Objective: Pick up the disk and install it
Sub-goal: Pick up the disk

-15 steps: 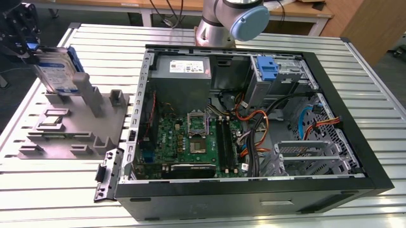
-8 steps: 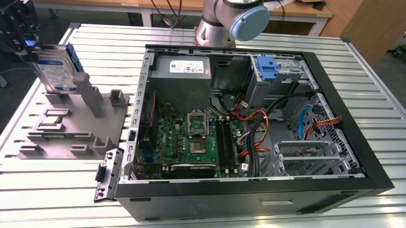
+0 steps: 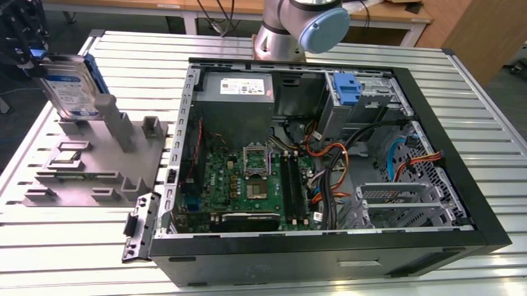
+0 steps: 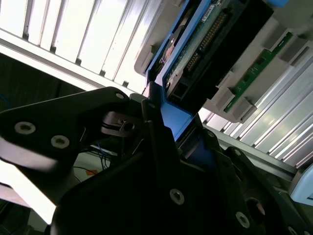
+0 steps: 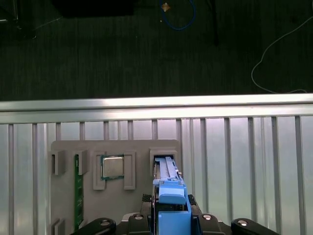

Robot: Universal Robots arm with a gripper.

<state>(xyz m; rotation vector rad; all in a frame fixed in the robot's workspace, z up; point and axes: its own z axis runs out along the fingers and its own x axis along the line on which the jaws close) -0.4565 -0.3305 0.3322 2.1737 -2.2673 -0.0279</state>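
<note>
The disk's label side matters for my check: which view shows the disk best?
The exterior view: the disk stands upright at the exterior view's left, labelled face and a blue rail plainly visible. The second wrist view shows the disk from its connector end, close up; the first wrist view sees the disk edge-on, mostly blue rail.

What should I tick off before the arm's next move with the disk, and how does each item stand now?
1. Pincer shut on the disk, at its blue rail: ok.
2. Disk upright over the grey fixture: ok.
3. Disk's lower edge free of the fixture's slot: cannot tell.
4. Computer case lying open, side panel off: ok.
5. Cables inside the case clear of the disk's way in: cannot tell.
</note>
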